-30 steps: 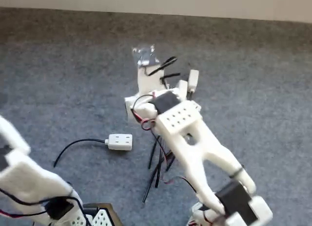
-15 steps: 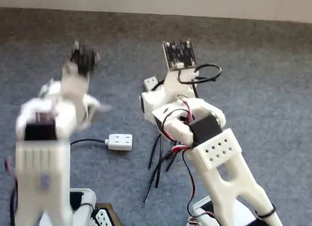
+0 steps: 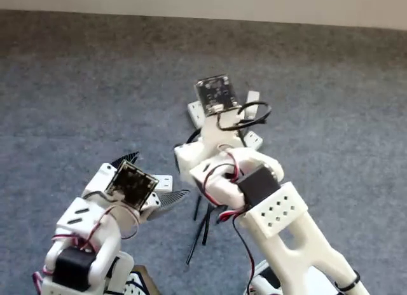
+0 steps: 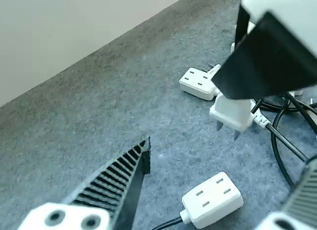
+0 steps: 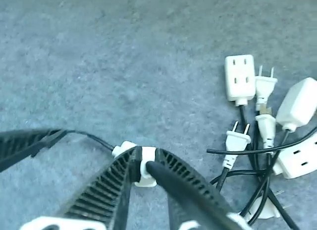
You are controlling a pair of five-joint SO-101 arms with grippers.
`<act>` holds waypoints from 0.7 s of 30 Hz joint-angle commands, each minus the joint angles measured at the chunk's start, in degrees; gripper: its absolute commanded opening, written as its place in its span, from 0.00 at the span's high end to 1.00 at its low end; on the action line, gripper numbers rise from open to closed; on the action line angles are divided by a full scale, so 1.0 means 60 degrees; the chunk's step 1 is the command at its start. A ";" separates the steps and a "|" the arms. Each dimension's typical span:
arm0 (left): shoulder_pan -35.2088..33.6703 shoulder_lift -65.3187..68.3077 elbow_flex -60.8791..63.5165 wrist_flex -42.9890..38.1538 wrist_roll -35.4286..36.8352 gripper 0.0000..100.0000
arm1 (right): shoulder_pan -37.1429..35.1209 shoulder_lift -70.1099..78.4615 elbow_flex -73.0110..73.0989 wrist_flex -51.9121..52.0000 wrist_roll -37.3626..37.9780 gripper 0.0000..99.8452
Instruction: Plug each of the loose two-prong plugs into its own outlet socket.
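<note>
A white outlet socket (image 4: 213, 198) with a black cord lies on the grey carpet. My left gripper (image 4: 225, 170) stands open well above the carpet, not around it. My right gripper (image 5: 142, 163) is shut on a white two-prong plug (image 4: 233, 113). The plug hangs prongs down well above the carpet, a little beyond that socket. A second socket (image 4: 198, 83) lies farther off.
A tangle of black cords (image 5: 257, 185) lies to one side with several loose plugs (image 5: 237, 140), another socket (image 5: 240, 76) and a white adapter (image 5: 299, 103). The right arm (image 3: 254, 187) stretches over the cords. A pale wall (image 3: 203, 2) borders the carpet's far edge.
The left arm swung in from the left toward the socket. The right arm drew back toward the near side, carrying the plug closer to that socket.
</note>
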 commanded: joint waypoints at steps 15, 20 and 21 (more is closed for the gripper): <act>-0.1136 0.2513 0.0579 -0.2945 0.0073 0.57 | -0.0388 -0.0139 -0.0271 0.1604 0.0762 0.99; -0.1136 0.2513 0.0579 -0.2960 0.0073 0.57 | -0.0388 -0.0125 -0.0256 0.1810 0.1084 0.99; -0.1136 0.2513 0.0579 -0.2960 0.0073 0.57 | -0.0388 -0.0125 -0.0256 0.1868 0.1084 0.99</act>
